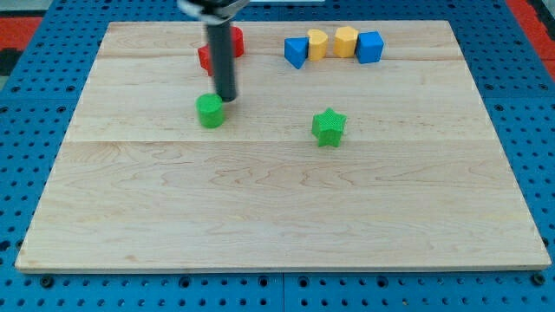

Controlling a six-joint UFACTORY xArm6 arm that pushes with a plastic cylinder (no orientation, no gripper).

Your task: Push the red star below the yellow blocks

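The dark rod comes down from the view's top, and my tip point(226, 99) rests on the board just above and right of a green block point(210, 111). Behind the rod, two red pieces show: one point(236, 40) to the rod's right and one point(204, 58) to its left. The rod hides their shapes, so I cannot tell which is the star. Two yellow blocks point(317, 43) point(346, 41) stand in a row at the view's top, between a blue triangular block point(296, 51) on their left and a blue cube point(370, 47) on their right.
A green star point(329, 126) lies right of the board's middle, below the yellow blocks. The wooden board point(277, 217) rests on a blue perforated table point(35, 130).
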